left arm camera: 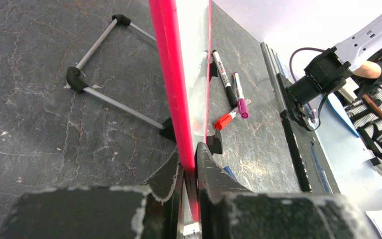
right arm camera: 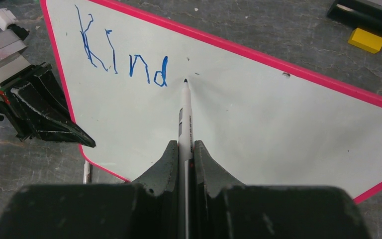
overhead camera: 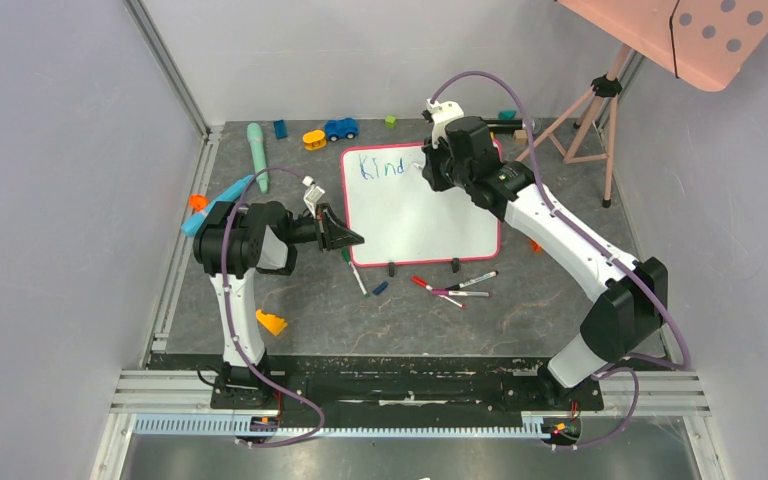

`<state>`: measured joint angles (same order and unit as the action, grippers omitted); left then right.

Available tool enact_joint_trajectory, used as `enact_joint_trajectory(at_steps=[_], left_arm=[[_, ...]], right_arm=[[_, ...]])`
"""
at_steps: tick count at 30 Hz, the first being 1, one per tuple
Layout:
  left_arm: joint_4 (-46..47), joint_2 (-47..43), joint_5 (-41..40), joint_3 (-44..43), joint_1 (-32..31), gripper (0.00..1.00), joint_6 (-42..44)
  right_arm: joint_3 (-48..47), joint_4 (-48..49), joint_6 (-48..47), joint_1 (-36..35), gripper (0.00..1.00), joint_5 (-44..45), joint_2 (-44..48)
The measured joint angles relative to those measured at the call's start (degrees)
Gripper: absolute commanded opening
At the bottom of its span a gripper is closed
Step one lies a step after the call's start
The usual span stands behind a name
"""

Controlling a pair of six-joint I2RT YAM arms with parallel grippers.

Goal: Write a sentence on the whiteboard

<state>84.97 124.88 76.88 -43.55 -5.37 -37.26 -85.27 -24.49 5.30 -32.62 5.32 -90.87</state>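
Grey stone-look tabletop (overhead camera: 560, 320): toys along far edge. Whiteboard (overhead camera: 430, 220) mid-table, nearer far edge, loose markers (overhead camera: 455, 287) just off its near edge. Right arm reaches diagonally over board's right side; left arm bent, forearm pointing at board's left edge. Left gripper (overhead camera: 352, 238) pinched on pink frame. Right gripper (right arm camera: 181, 152) clamped on marker (right arm camera: 185, 107), tip touching board just after sentence (right arm camera: 124, 62), blue "Kind" only.

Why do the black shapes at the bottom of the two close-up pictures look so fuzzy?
Left wrist view: the left tool sits very near the lens, so it blurs; the markers beyond look sharp. Right wrist view: same for the right tool, while the blue writing is crisp.
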Motion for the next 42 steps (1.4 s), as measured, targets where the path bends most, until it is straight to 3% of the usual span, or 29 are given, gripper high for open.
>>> enact_joint_trajectory(at_steps=[32,42], left_arm=[[-0.04,0.00,-0.13,0.00,0.00,0.02,0.00],[-0.26,0.00,-0.28,0.00,0.00,0.02,-0.02]], right_arm=[[0.07,0.96,0.02,0.00,0.00,-2.95,-2.21],[3.89,2.54,0.22,-0.20,0.00,-4.17,-1.20]])
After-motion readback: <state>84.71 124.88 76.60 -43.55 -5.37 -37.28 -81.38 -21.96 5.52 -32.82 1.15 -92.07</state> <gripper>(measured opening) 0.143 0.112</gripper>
